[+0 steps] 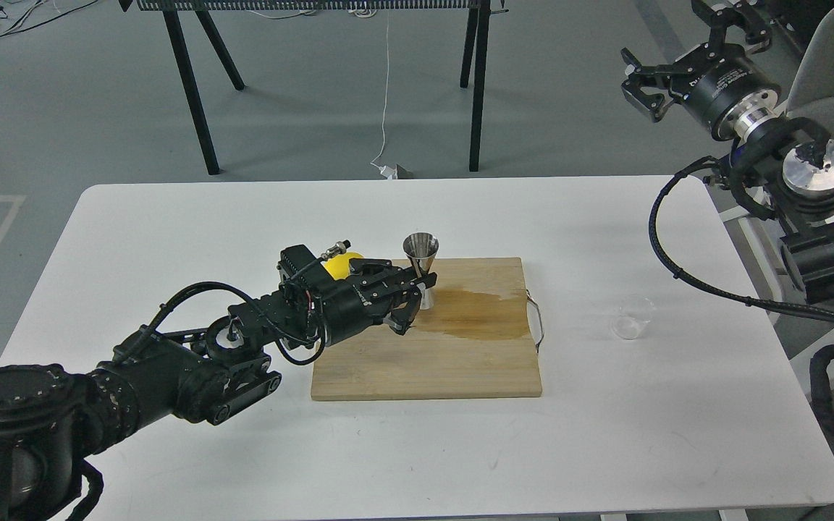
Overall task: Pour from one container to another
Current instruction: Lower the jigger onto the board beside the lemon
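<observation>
My left gripper [411, 298] reaches low over board [424, 362], fingers pinching upright jigger [421, 262]. Right gripper [685, 51] raised beyond board, fingers spread. Cup [630, 318] right of board.
</observation>
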You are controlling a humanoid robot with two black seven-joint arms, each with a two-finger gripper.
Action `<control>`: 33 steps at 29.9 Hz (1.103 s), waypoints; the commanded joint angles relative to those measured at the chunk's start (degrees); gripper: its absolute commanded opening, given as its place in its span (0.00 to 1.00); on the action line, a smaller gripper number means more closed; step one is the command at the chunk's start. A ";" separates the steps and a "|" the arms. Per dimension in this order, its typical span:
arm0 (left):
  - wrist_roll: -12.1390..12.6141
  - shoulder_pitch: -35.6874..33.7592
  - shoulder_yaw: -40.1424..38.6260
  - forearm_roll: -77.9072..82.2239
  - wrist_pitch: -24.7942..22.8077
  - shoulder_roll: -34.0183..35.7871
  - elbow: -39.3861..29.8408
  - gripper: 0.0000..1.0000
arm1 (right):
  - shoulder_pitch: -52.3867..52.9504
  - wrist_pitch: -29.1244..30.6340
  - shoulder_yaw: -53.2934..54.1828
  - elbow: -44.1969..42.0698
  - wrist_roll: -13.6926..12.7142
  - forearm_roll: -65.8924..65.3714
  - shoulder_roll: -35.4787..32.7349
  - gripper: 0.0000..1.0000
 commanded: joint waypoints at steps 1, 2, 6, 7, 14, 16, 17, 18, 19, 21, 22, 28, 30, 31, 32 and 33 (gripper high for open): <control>0.00 0.89 -0.02 0.60 0.00 0.00 0.06 0.20 | 0.40 -0.01 -0.02 -0.21 -0.10 -0.06 0.31 0.99; 0.00 0.89 -0.02 0.60 0.00 0.00 0.15 0.20 | 0.31 -0.01 -0.02 -0.21 -0.01 0.02 0.40 0.99; 0.00 0.98 -0.11 0.51 0.00 0.09 0.42 0.20 | 0.22 -0.01 -0.02 -0.30 -0.01 0.02 0.40 0.99; 0.00 0.90 -0.11 0.51 0.00 0.00 0.42 0.20 | 0.22 -0.01 -0.02 -0.30 -0.01 -0.06 0.40 0.99; 0.00 1.16 -0.46 0.42 0.00 -1.49 0.42 0.20 | 0.13 -0.01 -0.02 -0.39 -0.01 -0.06 0.49 0.99; 0.00 1.68 -0.46 0.42 0.00 -1.85 0.42 0.20 | 0.13 -0.01 -0.10 -0.39 -0.01 -0.06 0.49 0.99; 0.00 2.03 -0.55 0.42 0.00 -1.85 0.59 0.20 | 0.13 -0.01 -0.10 -0.39 -0.01 -0.06 0.49 0.99; 0.00 2.21 -0.55 0.34 0.00 -1.93 0.76 0.20 | 0.13 -0.01 -0.02 -0.39 -0.01 -0.06 0.49 0.99; 0.00 2.21 -0.64 0.34 0.00 -1.93 1.29 0.20 | 0.13 -0.01 -0.02 -0.39 -0.01 -0.06 0.49 0.99; 0.00 2.21 -0.72 0.25 0.00 -2.11 1.99 0.20 | 0.22 -0.01 -0.10 -0.39 -0.01 -0.06 0.49 0.99; 0.00 2.21 -0.81 0.16 0.00 -2.46 2.26 0.20 | 0.22 -0.01 -0.02 -0.39 -0.01 -0.06 0.49 0.99; 0.00 2.21 -0.90 -0.02 0.00 -3.60 4.72 0.20 | 0.22 -0.01 -0.02 -0.39 -0.01 -0.06 0.49 0.99; 0.00 2.21 -0.90 -0.02 0.00 -4.04 4.90 0.20 | 0.22 -0.01 -0.02 -0.39 -0.01 -0.06 0.49 0.99; 0.00 2.21 -0.90 -0.02 0.00 -4.13 4.90 0.20 | 0.22 -0.01 -0.10 -0.39 -0.01 -0.06 0.40 0.99; 0.00 2.21 -0.90 -0.02 0.00 -4.22 4.90 0.20 | 0.13 -0.01 -0.02 -0.39 -0.01 -0.06 0.40 0.99; 0.00 2.21 -0.90 -0.02 0.00 -4.22 4.90 0.20 | 0.13 -0.01 -0.02 -0.39 -0.01 -0.06 0.40 0.99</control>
